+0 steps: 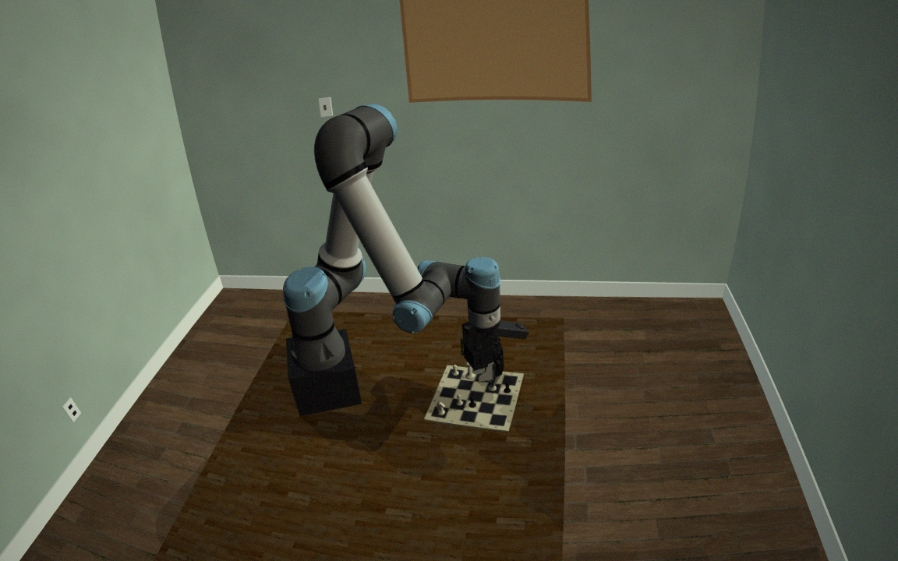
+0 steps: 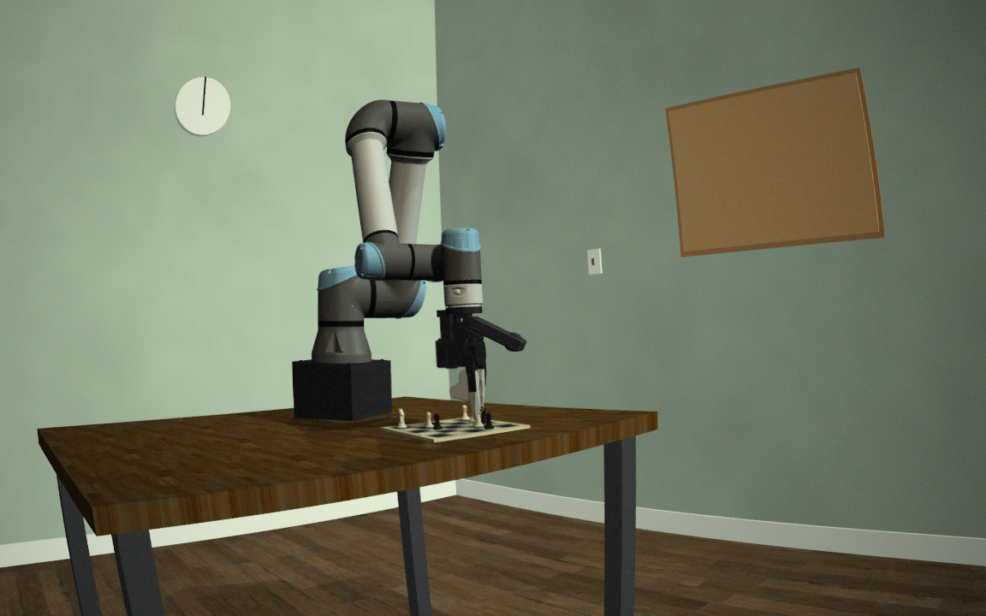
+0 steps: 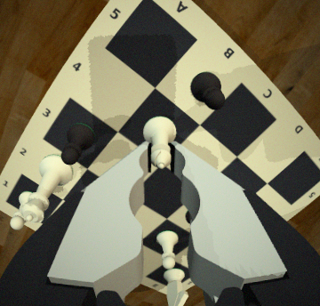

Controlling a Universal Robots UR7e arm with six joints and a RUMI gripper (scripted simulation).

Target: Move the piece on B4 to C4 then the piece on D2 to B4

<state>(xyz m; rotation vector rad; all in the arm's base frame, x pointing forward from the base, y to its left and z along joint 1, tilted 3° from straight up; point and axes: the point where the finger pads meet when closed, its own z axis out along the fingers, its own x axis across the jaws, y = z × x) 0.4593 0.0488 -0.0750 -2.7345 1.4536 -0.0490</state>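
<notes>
The white bishop-like piece (image 3: 159, 129) (image 2: 478, 421) stands upright on dark square B4 of the board (image 1: 466, 425) (image 2: 442, 438) (image 3: 201, 27). My gripper (image 3: 159, 144) (image 1: 492, 382) (image 2: 478, 411) is down at it, with its jaws shut on its upper part from both sides. C4, a light square (image 3: 202, 144), shows no piece; one jaw covers part of it. The white pawn (image 3: 168, 245) (image 1: 459, 400) (image 2: 428, 419) stands upright on D2, visible between the jaws in the wrist view.
A black pawn (image 3: 205, 88) (image 1: 507, 387) stands on B5, close beside the gripper. Another black pawn (image 3: 80, 137) is on A3. White pieces stand on A2 (image 3: 55, 169) and A1. A black pawn (image 1: 471, 402) stands beside D2, and a white knight (image 1: 440, 408) (image 2: 401, 418) on E1.
</notes>
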